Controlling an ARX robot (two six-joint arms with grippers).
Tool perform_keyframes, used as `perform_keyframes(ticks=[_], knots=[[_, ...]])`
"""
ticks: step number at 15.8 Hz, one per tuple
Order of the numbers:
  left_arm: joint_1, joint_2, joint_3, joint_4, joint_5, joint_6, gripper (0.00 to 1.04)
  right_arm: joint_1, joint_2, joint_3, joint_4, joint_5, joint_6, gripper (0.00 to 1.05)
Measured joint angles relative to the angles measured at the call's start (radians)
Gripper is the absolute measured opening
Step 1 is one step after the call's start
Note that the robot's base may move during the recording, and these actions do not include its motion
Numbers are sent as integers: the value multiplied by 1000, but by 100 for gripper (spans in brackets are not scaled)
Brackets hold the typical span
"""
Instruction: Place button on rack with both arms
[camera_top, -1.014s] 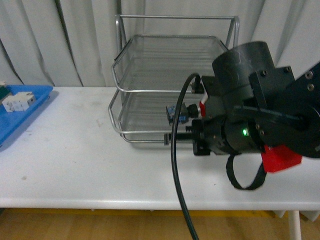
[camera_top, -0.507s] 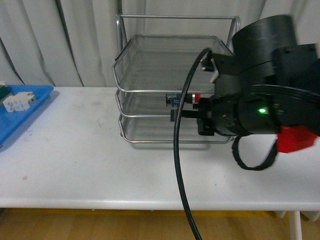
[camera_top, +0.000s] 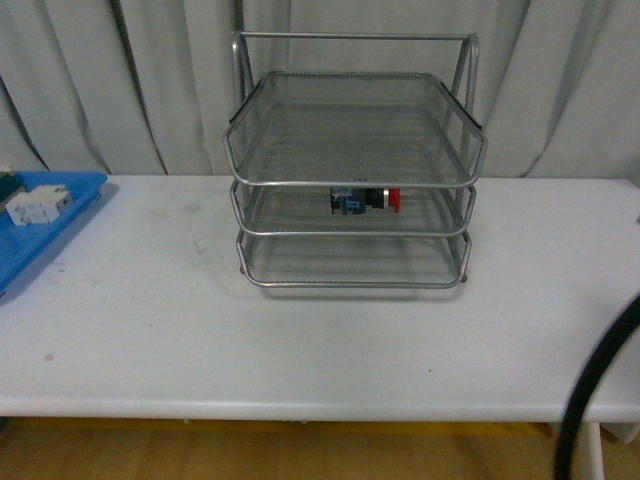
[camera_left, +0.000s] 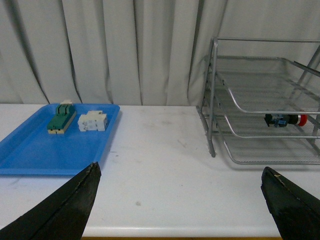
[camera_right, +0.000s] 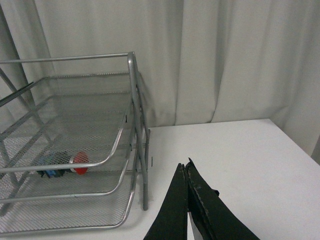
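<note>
The button (camera_top: 366, 200) lies on its side on the middle tier of the silver wire rack (camera_top: 300, 183), red cap to the right. It also shows in the left wrist view as the button (camera_left: 286, 120) and in the right wrist view as the button (camera_right: 67, 165). Neither gripper touches it. My left gripper (camera_left: 181, 175) is open over bare table, well clear of the rack (camera_left: 214, 100). My right gripper (camera_right: 184, 167) is shut on nothing, beside the rack (camera_right: 137, 125) on the table. Both arms are out of the front view.
A blue tray (camera_left: 30, 150) at the table's left holds a white block (camera_left: 93, 121) and a green-and-cream component (camera_left: 61, 118). A black cable (camera_top: 600, 385) curves at the front right corner. Grey curtains hang behind the white table (camera_top: 320, 330).
The right arm, which filled the front view at the rack, has pulled back out of view. The button stays on the middle tier.
</note>
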Motion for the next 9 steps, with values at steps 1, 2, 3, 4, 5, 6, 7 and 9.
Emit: perform_keyframes(ticks=[1,2,3,4,5,6,7,9], knots=[[0,0,0,1,0,0,98,-24,-67,-48,-5,-22,-9,2],[0,0,0,1,0,0,98,-39,-105,-94,-29,-39,-14,2],[0,0,0,0,0,0,98,-56,-146,-140,-53,-60,-19,2],[0,0,0,0,0,0,98,-71,-206,-171,-73,-79,-22,2],[0,0,0,0,0,0,98,-89,-274,-196,-94,-91,-22,2],[0,0,0,0,0,0,98,-110,-376,-245,-163,-114,-22,2],[0,0,0,1,0,0,98,-126,-459,-273,-218,-132,-23,2],[0,0,0,1,0,0,98,-193,-557,-297,-284,-202,-23,2]])
